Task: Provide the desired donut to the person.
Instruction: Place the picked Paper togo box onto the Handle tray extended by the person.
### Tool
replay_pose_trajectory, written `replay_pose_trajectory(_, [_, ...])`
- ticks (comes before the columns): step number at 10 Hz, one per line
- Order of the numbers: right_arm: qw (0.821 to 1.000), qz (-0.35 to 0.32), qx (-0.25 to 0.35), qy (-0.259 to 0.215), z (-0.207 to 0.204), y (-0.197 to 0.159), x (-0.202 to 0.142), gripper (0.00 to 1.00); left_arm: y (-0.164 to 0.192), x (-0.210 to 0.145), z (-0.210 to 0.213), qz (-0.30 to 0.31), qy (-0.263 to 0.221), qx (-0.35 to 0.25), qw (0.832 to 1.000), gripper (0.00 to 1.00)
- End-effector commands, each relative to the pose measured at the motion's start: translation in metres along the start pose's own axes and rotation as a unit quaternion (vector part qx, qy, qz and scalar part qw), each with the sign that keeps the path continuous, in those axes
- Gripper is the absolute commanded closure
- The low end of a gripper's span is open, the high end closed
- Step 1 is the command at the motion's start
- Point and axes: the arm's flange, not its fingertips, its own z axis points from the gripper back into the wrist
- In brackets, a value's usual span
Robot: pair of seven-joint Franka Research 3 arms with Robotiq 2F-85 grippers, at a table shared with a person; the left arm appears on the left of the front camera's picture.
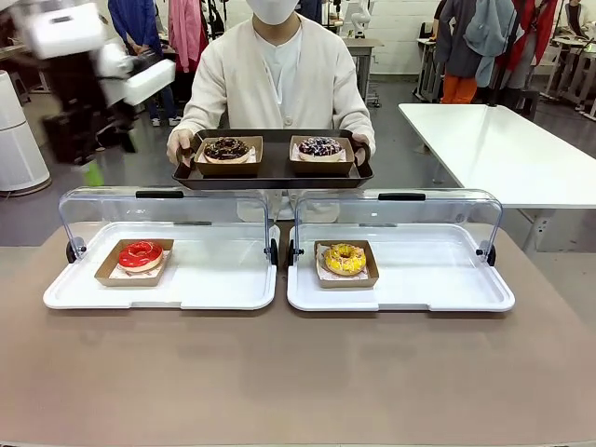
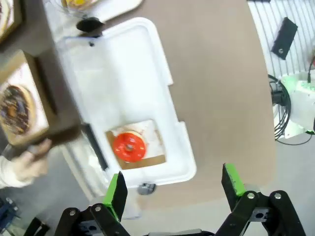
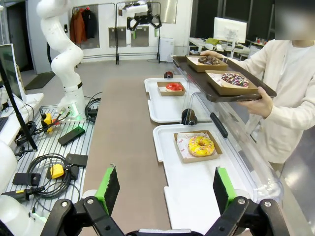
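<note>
Standing at the far side of the table, person in cream cardigan, both hands under a dark tray held above the two display cases. On that tray, two cardboard boats: chocolate donut on picture left, sprinkled chocolate donut on picture right. Below, two white trays with clear lids raised toward the person. Left case: red donut in its cardboard boat, near the left edge. Right case: yellow donut in its boat, near the left edge as well.

Left gripper high over the near corner of the left case, jaws spread wide, nothing between the green pads; red donut just beyond them in the wrist view, the person's hand at the picture's left edge gripping the dark tray. Left arm blurred at upper left in the front view.

Right gripper above the table's end, jaws wide apart and empty, looking along the right case toward the yellow donut and the raised tray.
</note>
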Motion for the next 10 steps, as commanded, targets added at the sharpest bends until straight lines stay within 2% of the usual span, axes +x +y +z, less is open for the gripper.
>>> replay_pose_trajectory(1, [1.000,-0.002,0.004,-0.002,0.000,0.001,0.000,0.00,-0.021,-0.022,-0.024,0.009,-0.020,0.013,1.000,0.00])
replay_pose_trajectory(5, [1.000,-0.002,0.004,-0.002,0.000,0.001,0.000,0.00,0.005,-0.050,-0.048,0.045,-0.009,-0.020,0.999,0.00])
replay_pose_trajectory(6, [1.000,-0.002,0.004,-0.002,0.000,0.001,0.000,0.00,-0.014,-0.048,-0.037,0.038,-0.015,-0.013,0.999,0.00])
replay_pose_trajectory(10, [1.000,-0.002,0.004,-0.002,0.000,0.001,0.000,0.00,-0.014,-0.048,-0.037,0.038,-0.015,-0.013,0.999,0.00])
